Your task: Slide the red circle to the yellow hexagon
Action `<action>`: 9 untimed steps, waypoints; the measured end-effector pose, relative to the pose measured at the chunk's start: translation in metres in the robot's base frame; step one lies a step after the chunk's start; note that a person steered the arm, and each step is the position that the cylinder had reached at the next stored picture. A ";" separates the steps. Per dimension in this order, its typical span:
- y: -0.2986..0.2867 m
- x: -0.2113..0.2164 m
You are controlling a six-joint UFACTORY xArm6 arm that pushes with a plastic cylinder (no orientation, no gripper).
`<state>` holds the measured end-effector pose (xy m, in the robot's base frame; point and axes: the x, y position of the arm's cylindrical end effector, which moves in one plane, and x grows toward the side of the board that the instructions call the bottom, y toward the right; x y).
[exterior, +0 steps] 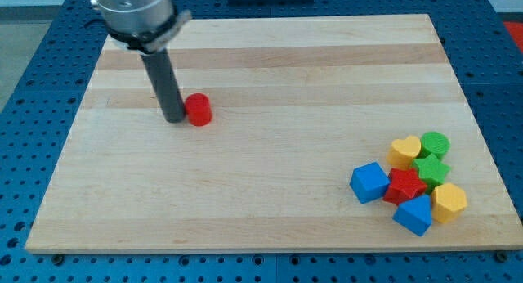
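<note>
The red circle (198,110) lies on the wooden board (261,87) at the view's upper left. My tip (174,118) stands right against the red circle's left side. The yellow hexagon (449,202) lies at the view's lower right, at the right edge of a cluster of blocks, far from the red circle.
The cluster at the lower right also holds a yellow heart (404,150), a green circle (435,143), a green star (431,169), a red star (404,186), a blue cube (369,182) and a blue block (413,214). A blue pegboard surface (33,87) surrounds the board.
</note>
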<state>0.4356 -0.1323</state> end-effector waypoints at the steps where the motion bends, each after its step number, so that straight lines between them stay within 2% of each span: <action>1: 0.002 -0.001; 2: -0.022 -0.025; 3: -0.003 -0.031; 5: 0.127 0.002; 6: 0.117 0.002; 7: 0.079 -0.002; 8: 0.077 0.016; 9: 0.123 0.032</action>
<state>0.4673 -0.0094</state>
